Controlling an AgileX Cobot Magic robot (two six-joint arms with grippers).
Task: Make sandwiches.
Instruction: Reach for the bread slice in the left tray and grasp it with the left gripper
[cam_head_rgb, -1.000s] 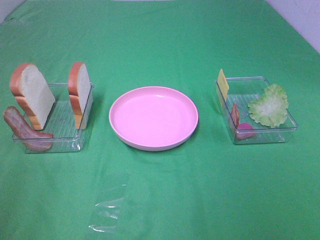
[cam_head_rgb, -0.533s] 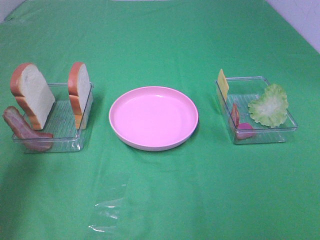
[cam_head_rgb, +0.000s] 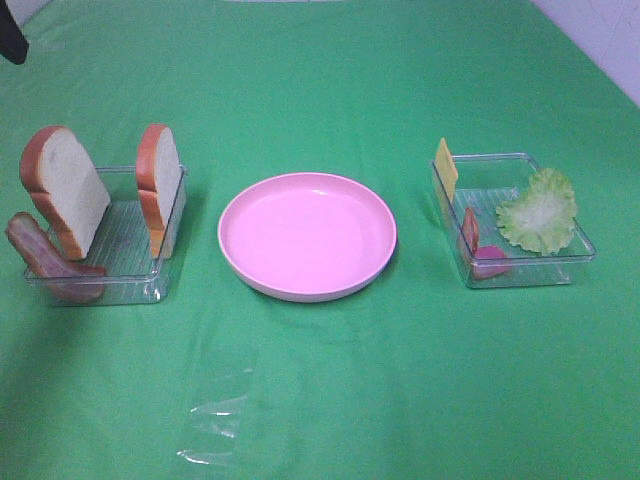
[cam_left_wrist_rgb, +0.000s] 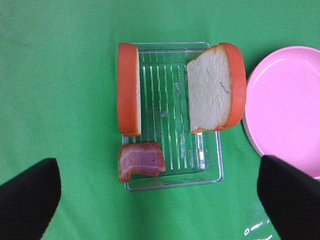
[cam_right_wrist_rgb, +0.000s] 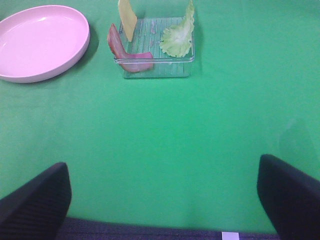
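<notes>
At the far left upper corner of the high view a dark piece (cam_head_rgb: 12, 30) is cut off by the edge, and I cannot tell what it is. The left gripper (cam_left_wrist_rgb: 157, 172) shows only in its wrist view as 2 black fingertips (cam_left_wrist_rgb: 30, 195) cut off by the corners; they stand wide apart above the left tray (cam_head_rgb: 128, 252) and grip nothing. In this clear tray 2 bread slices stand on edge, the left bread slice (cam_head_rgb: 65, 190) tilted and the right bread slice (cam_head_rgb: 160, 185) against the wall on the plate's side, and a bacon strip (cam_head_rgb: 50, 265) leans over the front corner, its low end blurred behind the plastic. A crinkled clear film (cam_head_rgb: 215, 425) lies on the green cloth (cam_head_rgb: 320, 80) near the front, hard to make out. The pink plate (cam_head_rgb: 307, 237) sits in the middle, with bare cloth on both sides of it. The right tray (cam_head_rgb: 500, 175) holds a cheese square (cam_head_rgb: 446, 167) upright, a second bacon strip (cam_head_rgb: 472, 232) partly hidden by the wall, and a lettuce leaf (cam_head_rgb: 540, 212). The right gripper (cam_right_wrist_rgb: 161, 162) hangs over bare cloth well in front of this tray, its jaws spread wide and holding nothing
</notes>
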